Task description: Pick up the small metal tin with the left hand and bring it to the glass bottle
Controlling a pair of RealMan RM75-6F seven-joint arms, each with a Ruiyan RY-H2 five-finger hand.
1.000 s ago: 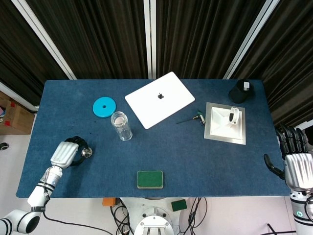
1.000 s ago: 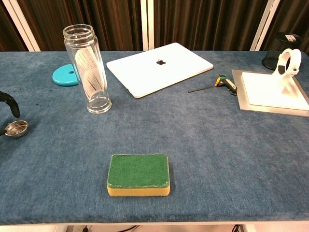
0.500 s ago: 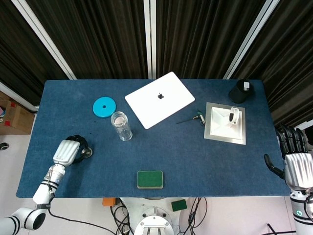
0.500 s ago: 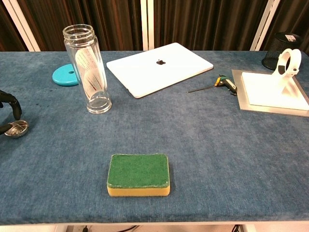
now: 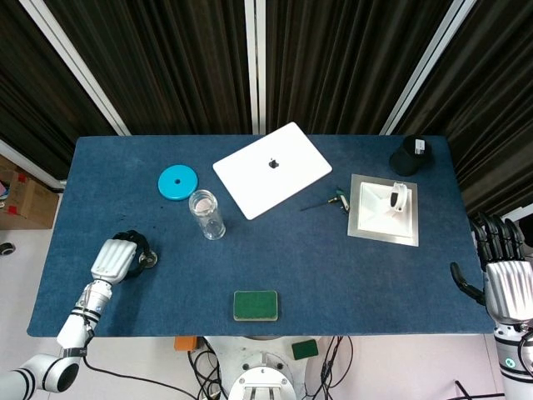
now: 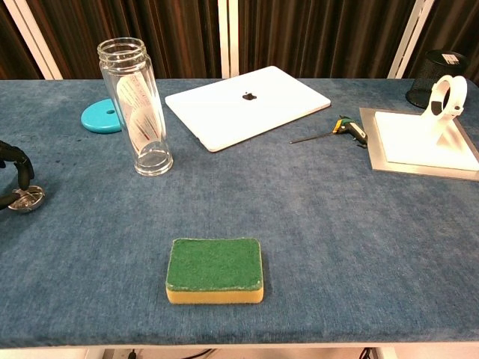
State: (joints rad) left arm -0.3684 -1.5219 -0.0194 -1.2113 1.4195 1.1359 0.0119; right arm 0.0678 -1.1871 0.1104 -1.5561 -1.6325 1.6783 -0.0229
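The small metal tin (image 5: 148, 261) (image 6: 26, 198) lies on the blue cloth near the table's left edge. My left hand (image 5: 117, 258) is at it from the left. A dark finger (image 6: 20, 163) arcs over the tin with a small gap, and the thumb lies low at its left rim. The tin stays on the cloth. The glass bottle (image 5: 206, 214) (image 6: 142, 105) stands upright and lidless, up and to the right of the tin. My right hand (image 5: 506, 283) hangs off the table's right edge, fingers apart, holding nothing.
A blue round lid (image 5: 177, 182) lies behind the bottle. A white laptop (image 5: 272, 169) sits closed at mid-back. A green sponge (image 5: 255, 305) is near the front edge. A small tool (image 5: 329, 201), a metal plate (image 5: 366, 223) bearing a white stand, and a black mesh cup (image 5: 410, 155) fill the right.
My left hand has shifted slightly back and down around the tin, its finger curling lower over it. The tin barely moved. The right hand is still.
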